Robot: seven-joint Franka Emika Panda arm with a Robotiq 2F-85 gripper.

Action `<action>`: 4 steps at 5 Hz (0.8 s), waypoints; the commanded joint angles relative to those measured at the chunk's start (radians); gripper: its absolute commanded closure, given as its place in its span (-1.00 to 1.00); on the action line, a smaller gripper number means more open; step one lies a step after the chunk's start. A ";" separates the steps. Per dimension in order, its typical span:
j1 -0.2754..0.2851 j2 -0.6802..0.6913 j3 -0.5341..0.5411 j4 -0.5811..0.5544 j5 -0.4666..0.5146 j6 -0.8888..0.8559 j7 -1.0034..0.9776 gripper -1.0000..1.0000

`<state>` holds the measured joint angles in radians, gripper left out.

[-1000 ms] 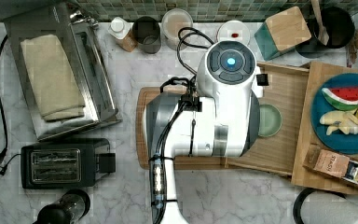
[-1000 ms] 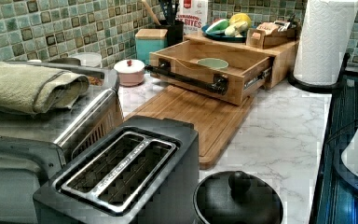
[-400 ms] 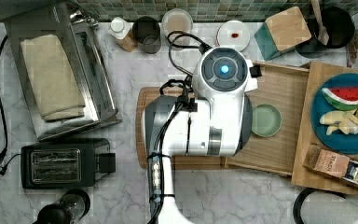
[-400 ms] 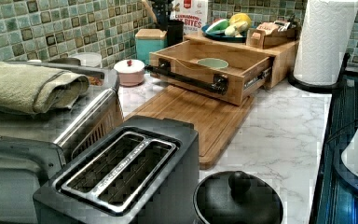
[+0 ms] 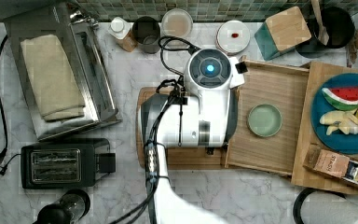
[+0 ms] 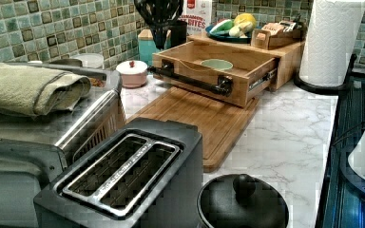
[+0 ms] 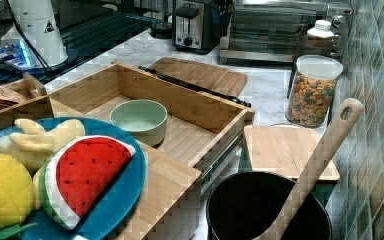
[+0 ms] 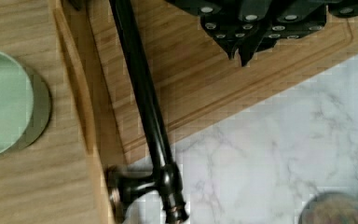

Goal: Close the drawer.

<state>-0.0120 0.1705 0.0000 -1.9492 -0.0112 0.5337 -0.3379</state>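
In the top view, the wide light-wood drawer (image 5: 279,88) stands pulled out toward the top view's left, a pale green bowl (image 5: 264,120) on its floor, and the white robot arm (image 5: 200,116) covers its front edge.

In the left view, the drawer's long black bar handle (image 6: 190,80) hangs over the flat wooden cutting board (image 6: 195,116) on the marble counter (image 6: 285,133).

In the wrist view, the dark pincer (image 8: 243,44) hovers above the board just beside the handle, holding nothing; how far apart its fingers are I cannot tell.
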 commanded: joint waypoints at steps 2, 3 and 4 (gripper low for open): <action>0.112 0.105 0.032 0.008 -0.269 0.092 0.040 1.00; 0.121 0.103 0.007 -0.040 -0.351 0.165 0.068 1.00; 0.097 0.150 -0.001 -0.008 -0.318 0.131 0.035 1.00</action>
<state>0.1252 0.3333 0.0228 -1.9980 -0.3328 0.6714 -0.2993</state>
